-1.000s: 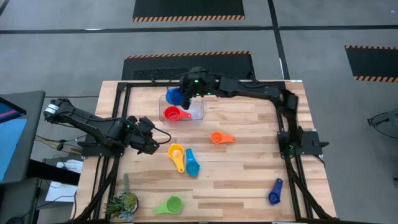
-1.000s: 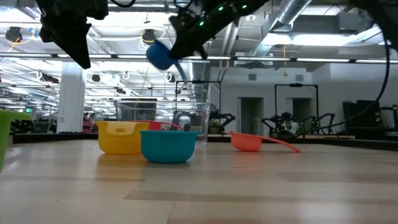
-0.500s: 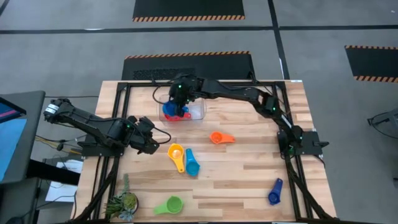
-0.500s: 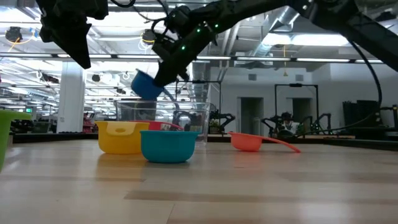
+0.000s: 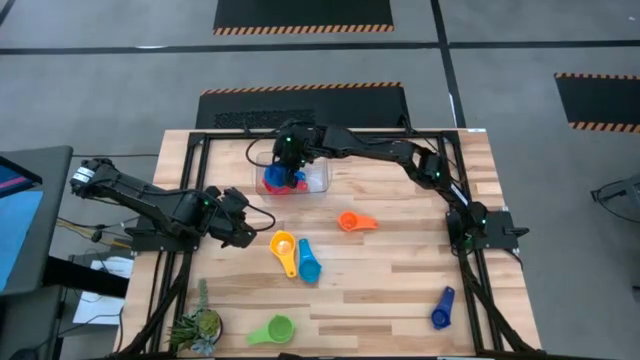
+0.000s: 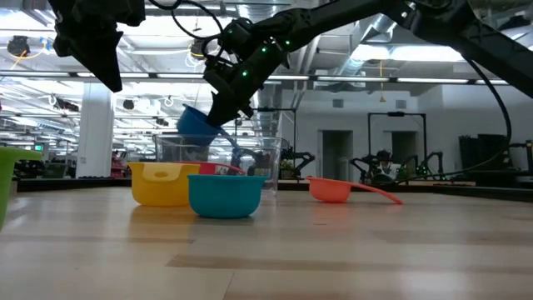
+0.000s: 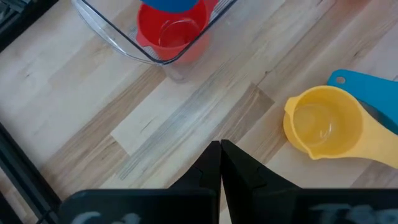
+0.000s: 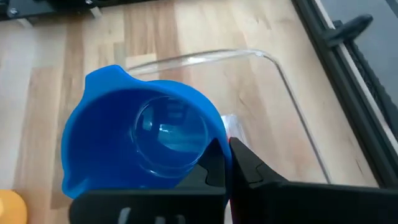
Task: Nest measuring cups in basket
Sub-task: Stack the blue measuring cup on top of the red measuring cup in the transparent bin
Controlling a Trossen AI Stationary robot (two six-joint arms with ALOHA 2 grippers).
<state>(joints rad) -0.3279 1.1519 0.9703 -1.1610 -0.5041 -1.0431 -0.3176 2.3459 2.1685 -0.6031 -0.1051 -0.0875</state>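
Blue cup [image 8: 146, 140] is sitting clamped by its rim in the right gripper [image 5: 290, 160], hanging tilted right over the clear basket [image 5: 318, 180]. Red cup [image 7: 171, 31] is lying straight underneath it inside the basket, near the corner closest to the left gripper [image 5: 240, 222]. That left one is waiting off to the side with fingers pressed together, gripping nothing. Yellow cup [image 5: 283, 245] and teal cup [image 5: 308, 265] are lying just beside it on the bare wood, touching each other. Orange cup [image 5: 352, 221], green cup [image 5: 272, 329] and dark blue cup [image 5: 441, 312] are lying well apart from both grippers, with plenty of open table [image 5: 400, 290] around them.
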